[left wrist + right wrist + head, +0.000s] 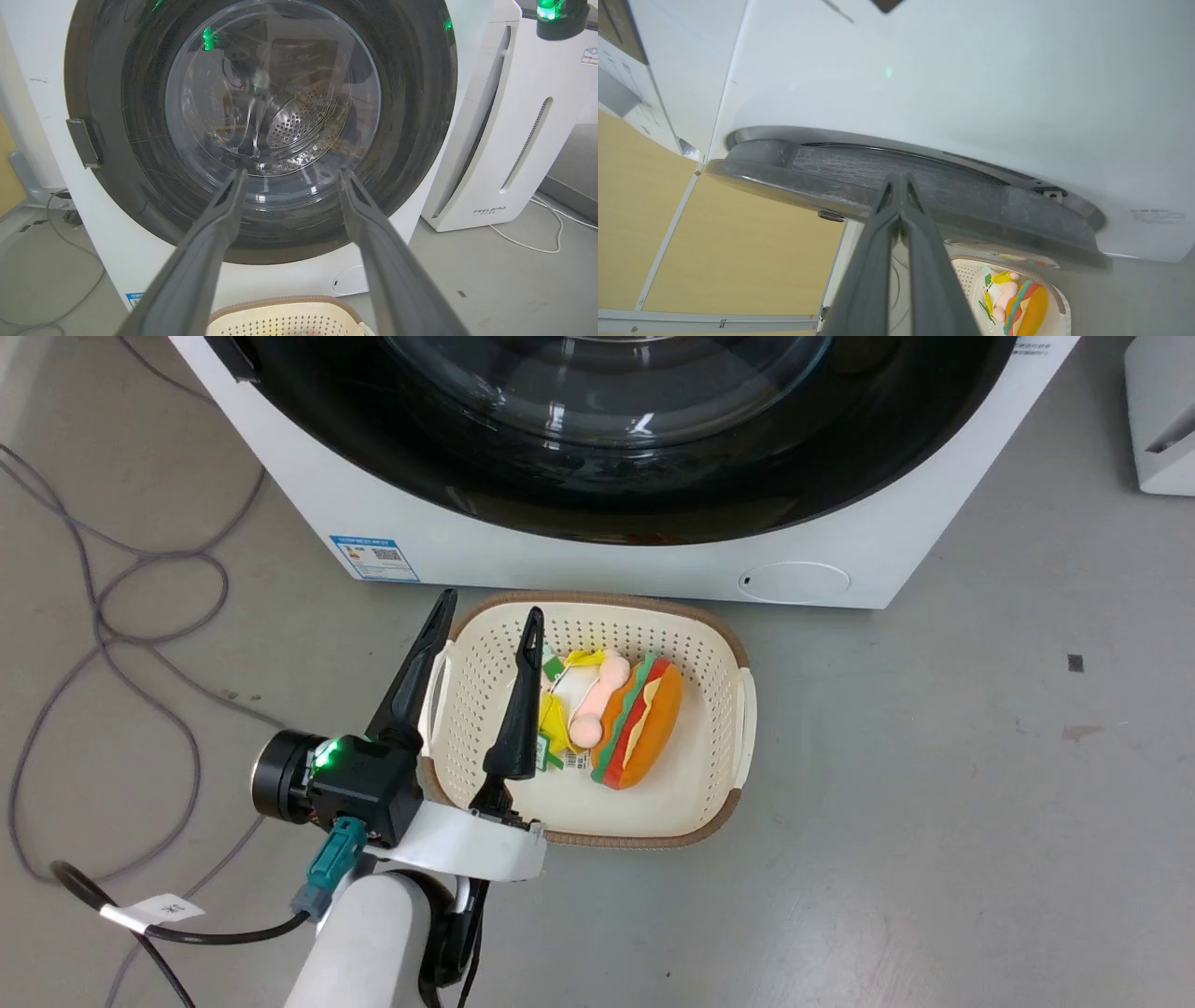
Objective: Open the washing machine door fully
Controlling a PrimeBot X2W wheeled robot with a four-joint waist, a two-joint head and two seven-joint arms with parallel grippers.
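Parking the left gripper [490, 607], fingers spread and empty, above the laundry basket [681, 793], seemingly clear of the swing. Setting the right gripper [899, 176], fingers pressed together, at the washing machine door [971, 196] rim, probably to lever it. Round, so no long axis; glass facing the robot, lying close against the washing machine [560, 551] front.

The washing machine [579, 555] is a white boxy front-loader standing on the grey floor [980, 784], with a blue label [373, 558] low at one corner of its front and a round white flap [794, 581] low at the other. The washing machine door [411, 116] is a big glossy black disc nearly as wide as the front, with a clear bulging glass window [273, 70] at its centre showing the perforated steel drum [299, 121] behind. Edge-on, its thick rim stands just proud of the white panel with a thin dark gap; whether it is latched I cannot tell.
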